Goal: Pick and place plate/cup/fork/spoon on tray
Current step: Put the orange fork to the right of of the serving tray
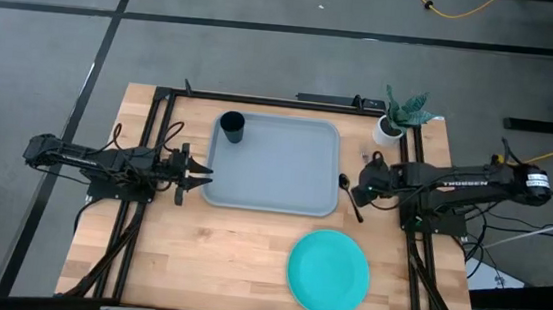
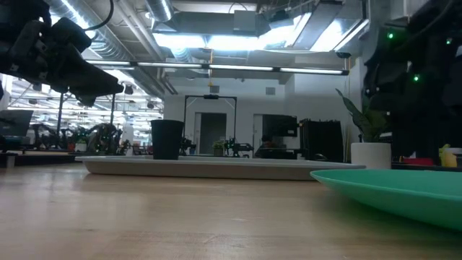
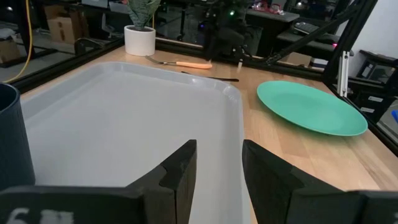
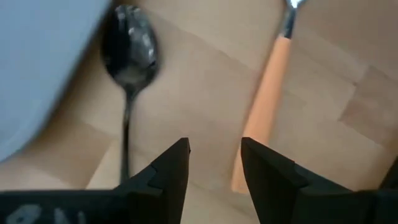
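The pale grey-blue tray (image 1: pixel 284 181) lies mid-table, and the dark cup (image 1: pixel 231 126) stands upright in its far left corner. The teal plate (image 1: pixel 327 272) lies flat on the wood near the front edge, right of centre. The dark spoon (image 4: pixel 129 46) and the orange-handled fork (image 4: pixel 264 93) lie on the wood just right of the tray. My right gripper (image 4: pixel 214 165) is open and points down above the wood between them, touching neither. My left gripper (image 3: pixel 217 168) is open and empty, level, at the tray's left rim (image 1: pixel 205 174).
A white pot with a green plant (image 1: pixel 392 125) stands at the far right corner, beyond the fork. Black frame rails (image 1: pixel 157 145) run along the table's left and right sides. Bare wood lies left of the plate along the front.
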`<move>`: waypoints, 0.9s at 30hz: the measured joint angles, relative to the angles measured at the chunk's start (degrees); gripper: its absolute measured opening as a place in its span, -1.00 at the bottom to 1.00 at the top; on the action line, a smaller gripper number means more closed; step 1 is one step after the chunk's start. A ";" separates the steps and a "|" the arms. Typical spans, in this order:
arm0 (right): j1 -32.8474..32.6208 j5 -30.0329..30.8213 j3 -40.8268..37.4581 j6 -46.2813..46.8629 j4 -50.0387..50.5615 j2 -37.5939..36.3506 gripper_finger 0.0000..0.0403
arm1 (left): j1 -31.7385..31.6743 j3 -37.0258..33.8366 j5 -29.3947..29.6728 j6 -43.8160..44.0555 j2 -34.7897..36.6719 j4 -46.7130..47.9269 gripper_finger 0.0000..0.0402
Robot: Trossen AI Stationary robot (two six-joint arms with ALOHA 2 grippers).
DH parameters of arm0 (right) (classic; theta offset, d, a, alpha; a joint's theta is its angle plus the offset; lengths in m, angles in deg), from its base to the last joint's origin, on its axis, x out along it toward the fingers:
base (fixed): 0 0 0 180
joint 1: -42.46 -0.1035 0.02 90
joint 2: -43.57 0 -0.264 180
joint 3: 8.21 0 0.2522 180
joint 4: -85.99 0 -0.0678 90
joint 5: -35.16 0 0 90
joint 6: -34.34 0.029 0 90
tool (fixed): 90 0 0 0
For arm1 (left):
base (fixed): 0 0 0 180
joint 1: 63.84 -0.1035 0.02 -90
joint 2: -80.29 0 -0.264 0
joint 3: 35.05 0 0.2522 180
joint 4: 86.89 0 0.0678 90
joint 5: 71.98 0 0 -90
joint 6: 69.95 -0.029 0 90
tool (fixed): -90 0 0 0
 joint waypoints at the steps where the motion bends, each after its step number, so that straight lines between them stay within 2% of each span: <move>1: 0.67 0.03 -0.49 -0.07 -0.46 -0.33 -0.25 | 0.00 0.00 0.00 0.00 0.01 0.00 -0.39; 7: 4.72 0.86 -2.15 -0.26 -0.92 -0.64 -0.25 | 0.01 0.00 0.00 0.00 0.02 0.00 -0.39; 11: 6.24 4.79 -2.16 -0.36 -1.20 0.98 -0.25 | 0.01 0.00 0.00 0.00 0.01 0.00 -0.39; 27: 8.79 2.91 -2.18 -6.14 -5.31 10.38 -0.25 | 0.00 0.00 0.00 0.00 0.00 0.00 -0.39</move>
